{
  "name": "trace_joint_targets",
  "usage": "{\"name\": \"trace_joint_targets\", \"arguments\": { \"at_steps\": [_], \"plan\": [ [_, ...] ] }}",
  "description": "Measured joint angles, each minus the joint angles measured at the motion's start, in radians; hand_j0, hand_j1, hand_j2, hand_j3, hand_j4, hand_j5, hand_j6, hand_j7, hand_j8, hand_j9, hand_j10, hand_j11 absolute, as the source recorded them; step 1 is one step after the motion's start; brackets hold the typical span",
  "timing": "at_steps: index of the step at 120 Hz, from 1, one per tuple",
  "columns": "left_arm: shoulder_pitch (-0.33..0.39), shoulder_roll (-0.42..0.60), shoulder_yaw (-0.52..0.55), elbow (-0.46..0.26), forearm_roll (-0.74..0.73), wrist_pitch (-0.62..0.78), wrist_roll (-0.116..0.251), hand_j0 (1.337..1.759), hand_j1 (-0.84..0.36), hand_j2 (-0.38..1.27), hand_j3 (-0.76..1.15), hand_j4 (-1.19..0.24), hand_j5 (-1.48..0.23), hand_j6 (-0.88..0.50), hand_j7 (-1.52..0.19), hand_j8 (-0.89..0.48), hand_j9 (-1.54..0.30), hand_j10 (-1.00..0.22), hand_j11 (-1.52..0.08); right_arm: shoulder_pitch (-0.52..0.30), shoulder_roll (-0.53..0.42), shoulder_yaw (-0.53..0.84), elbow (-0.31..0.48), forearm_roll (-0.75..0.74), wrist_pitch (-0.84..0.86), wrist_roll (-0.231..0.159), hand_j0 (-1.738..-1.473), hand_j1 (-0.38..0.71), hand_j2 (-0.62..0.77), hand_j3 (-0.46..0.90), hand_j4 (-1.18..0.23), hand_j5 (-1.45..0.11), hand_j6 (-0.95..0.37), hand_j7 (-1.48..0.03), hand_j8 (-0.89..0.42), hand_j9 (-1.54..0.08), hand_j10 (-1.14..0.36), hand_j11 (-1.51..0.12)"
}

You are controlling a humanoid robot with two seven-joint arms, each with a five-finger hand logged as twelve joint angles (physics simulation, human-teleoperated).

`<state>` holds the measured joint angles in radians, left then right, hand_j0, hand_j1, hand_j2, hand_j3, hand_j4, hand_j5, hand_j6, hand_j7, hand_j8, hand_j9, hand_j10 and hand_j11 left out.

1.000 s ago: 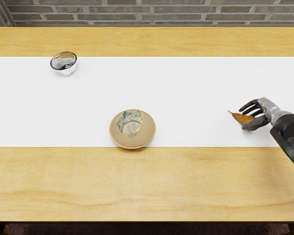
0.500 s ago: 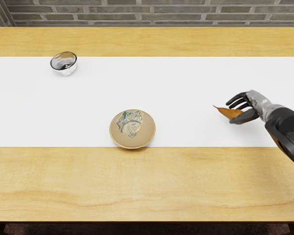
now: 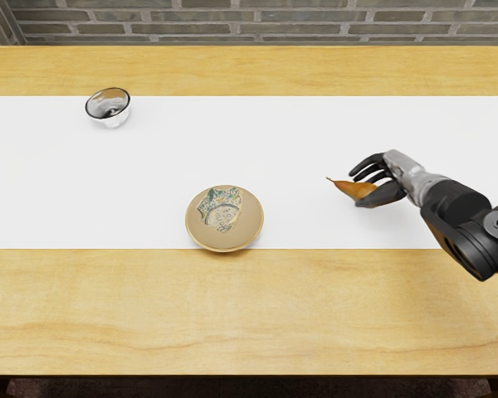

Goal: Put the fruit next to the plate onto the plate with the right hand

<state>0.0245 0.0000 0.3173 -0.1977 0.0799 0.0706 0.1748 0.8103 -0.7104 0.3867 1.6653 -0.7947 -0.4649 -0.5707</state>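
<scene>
On a pale wooden table [image 3: 249, 307] crossed by a white cloth runner [image 3: 299, 141], a round tan plate with a painted centre [image 3: 253, 219] sits near the runner's front edge. At its 2 o'clock, well apart, the dark right robot hand [image 3: 388, 177] pinches a pointed orange-brown fruit [image 3: 353, 188] between thumb and fingers — its tip toward the plate. A small shiny silver bowl [image 3: 108, 106] stands at the plate's 10 o'clock, before a grey brick wall [image 3: 249, 21].

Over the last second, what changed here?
The right hand, fingers closed on the orange fruit throughout, carried it left across the white runner toward the plate, still well short of it. Nothing was taken up or released. The plate and the silver bowl stayed put.
</scene>
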Motion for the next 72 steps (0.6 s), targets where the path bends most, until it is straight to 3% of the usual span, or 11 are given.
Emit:
{"name": "trace_joint_targets", "arguments": {
  "at_steps": [72],
  "plan": [
    [0.001, 0.000, 0.000, 0.000, 0.000, 0.000, 0.000, 1.658, 0.35, 0.00, 0.00, 0.00, 0.00, 0.00, 0.00, 0.00, 0.00, 0.00, 0.00, 0.002, 0.131, 0.055, 0.007, -0.002, 0.037, -0.001, -1.656, 0.34, 0.12, 0.00, -0.63, -0.88, -0.61, -0.85, -0.36, -0.86, -0.40, -0.85]
  ]
}}
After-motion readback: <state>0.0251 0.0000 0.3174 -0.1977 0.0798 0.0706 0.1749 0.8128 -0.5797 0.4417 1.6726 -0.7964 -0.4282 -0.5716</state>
